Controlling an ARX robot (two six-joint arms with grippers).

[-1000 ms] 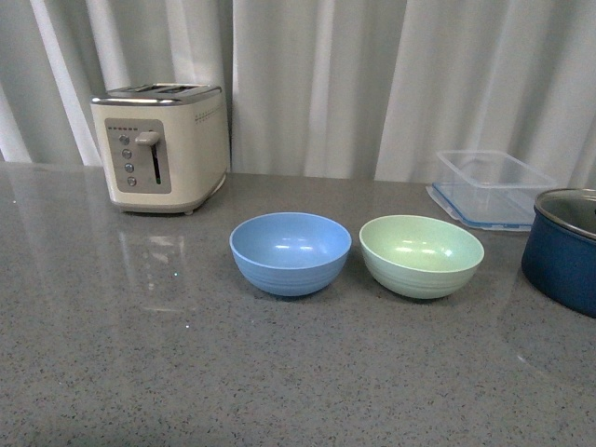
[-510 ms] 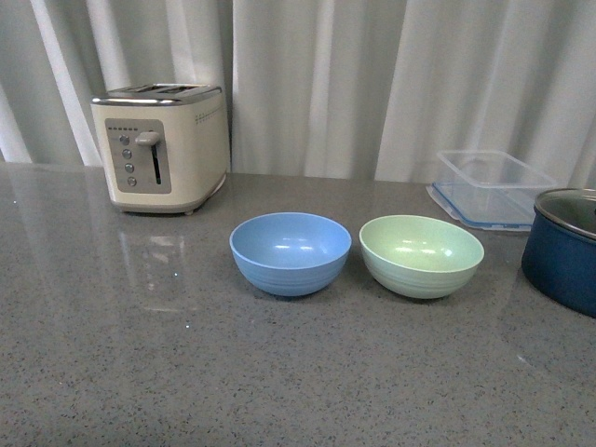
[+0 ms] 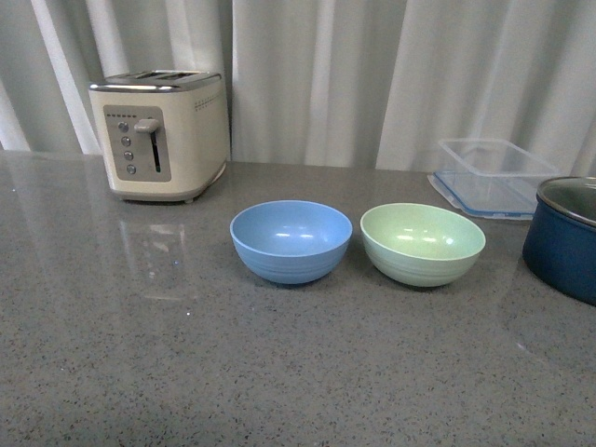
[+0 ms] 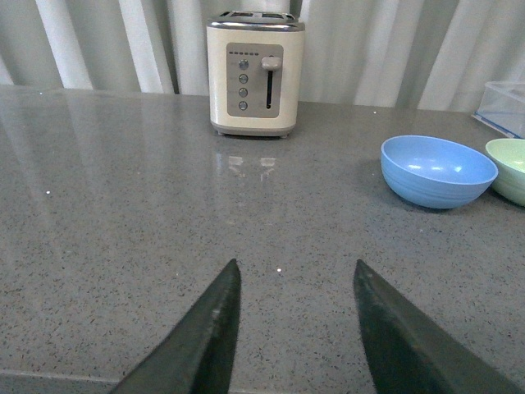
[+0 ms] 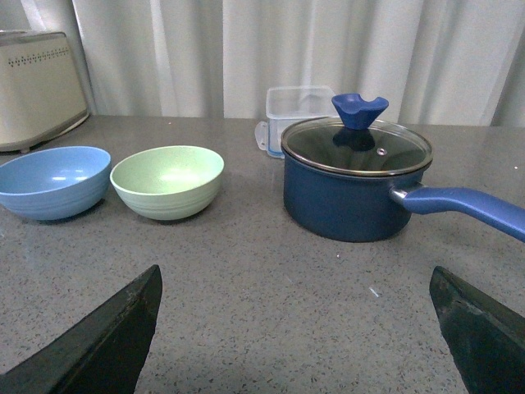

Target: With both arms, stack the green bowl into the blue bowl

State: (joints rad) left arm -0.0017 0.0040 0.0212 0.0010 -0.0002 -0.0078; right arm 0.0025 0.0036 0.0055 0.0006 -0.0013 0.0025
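Green bowl (image 3: 422, 244): upright on the counter (image 3: 186, 372), mid-depth, right of centre. Empty.
Blue bowl (image 3: 291, 241): just left of the green one, a narrow gap between them, not touching. Empty.
Left gripper (image 4: 295, 264): jaws apart, nothing between them; near edge, well left of the bowls.
Right gripper (image 5: 295, 273): jaws wide apart, empty; near edge, facing the bowls and the pot (image 5: 354, 182).
Step (judged): approach, neither bowl gripped yet.
Method (advice): right pinches the green bowl's near-right rim, one finger inside. Left steadies the blue bowl's left rim. Lift above the blue rim, centre, lower level. Stay clear of the pot handle.
Not visible: neither arm shows in front view, and the wrist views show finger ends only.
Cut off: pot at the right frame edge in front view; green bowl in left wrist view.
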